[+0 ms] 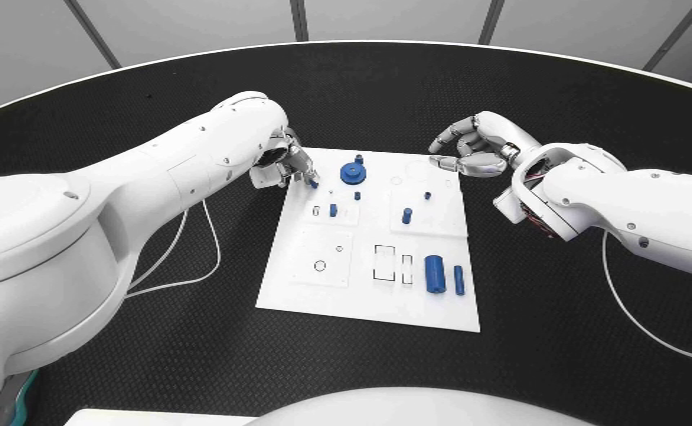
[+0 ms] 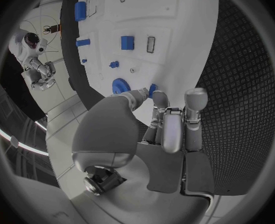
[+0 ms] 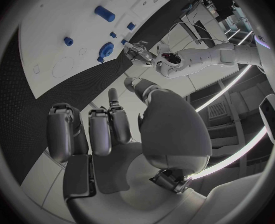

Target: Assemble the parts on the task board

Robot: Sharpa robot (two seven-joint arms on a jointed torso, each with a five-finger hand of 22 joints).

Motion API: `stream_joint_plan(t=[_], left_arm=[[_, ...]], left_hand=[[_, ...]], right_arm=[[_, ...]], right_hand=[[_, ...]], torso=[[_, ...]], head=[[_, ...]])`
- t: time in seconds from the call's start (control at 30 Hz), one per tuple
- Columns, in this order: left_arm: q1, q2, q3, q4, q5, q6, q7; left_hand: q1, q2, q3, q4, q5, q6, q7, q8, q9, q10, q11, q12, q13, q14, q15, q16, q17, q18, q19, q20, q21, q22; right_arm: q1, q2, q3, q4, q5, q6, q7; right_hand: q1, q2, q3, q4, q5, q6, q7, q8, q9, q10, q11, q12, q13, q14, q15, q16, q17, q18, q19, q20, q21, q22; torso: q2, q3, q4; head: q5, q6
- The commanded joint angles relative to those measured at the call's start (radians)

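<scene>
Black textured bench point(image 1: 173, 346) with a curved far rim carries the white task board point(image 1: 361, 291), laid square at its centre.

Left robot hand point(image 1: 284, 164) sits at the board's far left corner. The left wrist view shows a small blue part point(image 2: 152, 90) pinched between thumb and a fingertip, just beside the blue gear point(image 1: 352, 172) standing at the far edge. Judgement: the step in hand is picking this small part up off the board near that corner.

Right robot hand point(image 1: 476, 146) hangs off the board's far right corner over bare bench, fingers loosely curled, holding nothing.

Remaining parts: a short blue peg point(image 1: 333, 211) left of centre, another point(image 1: 407, 215) right of centre, and a thick blue cylinder point(image 1: 434, 273) with a thin blue rod point(image 1: 460, 280) beside it at the near right.

Recommendation: keep the pinch firm and lift the part straight up. The gear is near the fingertips; a sideways sweep could knock it.

Clearance: the board's left edge lies just under the left robot hand, with open bench beyond it for withdrawal leftward. The right side has open bench all the way to the rim. The board's near half is uncrowded apart from the cylinder and rod.
</scene>
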Motion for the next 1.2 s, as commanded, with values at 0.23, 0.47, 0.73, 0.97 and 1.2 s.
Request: stream_joint_plan(t=[0.23,0.47,0.73,0.97,1.2], left_arm=[[0.000,0.000,0.000,-0.008,0.011,-0.003,0.007],[0.000,-0.006,0.000,-0.009,0.045,-0.006,0.021],[0.001,-0.047,0.000,0.044,0.129,-0.003,0.021],[0.004,-0.130,-0.001,0.171,0.189,-0.046,0.016],[0.010,-0.220,-0.001,0.309,0.207,-0.111,0.027]], left_hand=[[-0.039,0.018,0.158,-0.086,0.003,-0.031,0.014,0.041,0.012,0.001,0.010,-0.012,-0.013,0.039,0.006,0.006,0.054,-0.009,-0.003,0.006,0.010,0.004],[-0.066,0.023,0.206,-0.110,0.004,-0.032,0.017,0.050,0.011,0.001,0.012,-0.009,-0.013,0.037,0.009,0.006,0.051,-0.009,-0.007,0.009,0.011,0.002],[-0.098,0.020,0.252,-0.148,0.004,-0.019,0.016,0.059,0.007,0.010,0.011,-0.001,-0.002,0.039,0.008,0.010,0.055,-0.008,-0.010,0.012,0.014,0.002],[-0.137,0.015,0.291,-0.182,0.006,0.001,0.010,0.066,-0.001,0.041,0.005,0.013,0.026,0.046,0.002,0.018,0.068,-0.010,0.000,0.012,0.028,0.021],[-0.166,0.007,0.321,-0.204,0.016,0.019,0.002,0.071,-0.008,0.071,-0.002,0.023,0.050,0.054,-0.004,0.024,0.081,-0.015,0.018,0.008,0.048,0.050]], right_arm=[[0.000,0.000,0.000,-0.001,0.000,0.001,0.000],[0.000,-0.001,0.000,-0.002,0.000,0.002,0.000],[0.000,-0.005,0.000,-0.004,0.000,0.002,0.000],[0.000,-0.008,0.000,-0.006,0.000,0.001,0.001],[0.000,-0.009,0.000,-0.010,0.000,0.001,0.002]], right_hand=[[-0.007,0.000,0.006,0.002,0.007,-0.007,0.000,0.004,-0.001,0.004,-0.006,0.004,0.123,0.074,-0.008,-0.005,0.134,0.010,0.030,-0.008,-0.003,0.126],[-0.007,0.000,0.006,0.002,0.007,-0.007,0.000,0.004,-0.001,0.004,-0.006,0.004,0.123,0.074,-0.008,-0.005,0.134,0.010,0.030,-0.008,-0.003,0.126],[-0.007,0.000,0.006,0.002,0.007,-0.007,0.000,0.004,-0.001,0.004,-0.006,0.004,0.123,0.074,-0.008,-0.005,0.134,0.010,0.030,-0.008,-0.003,0.126],[-0.008,0.000,0.006,0.003,0.007,-0.007,0.000,0.005,-0.001,0.003,-0.006,0.004,0.123,0.074,-0.008,-0.006,0.134,0.010,0.030,-0.008,-0.004,0.126],[-0.008,0.000,0.006,0.003,0.007,-0.007,0.000,0.005,-0.001,0.003,-0.006,0.004,0.123,0.074,-0.008,-0.006,0.134,0.010,0.030,-0.008,-0.004,0.126]], torso=[[0.000,-0.0001,-0.0001],[-0.001,0.0000,0.0012],[-0.007,0.0000,0.0056],[-0.018,0.0000,0.0160],[-0.028,-0.0002,0.0260]], head=[[0.000,-0.001],[0.000,-0.002],[0.000,-0.005],[-0.003,-0.011],[-0.007,-0.018]])
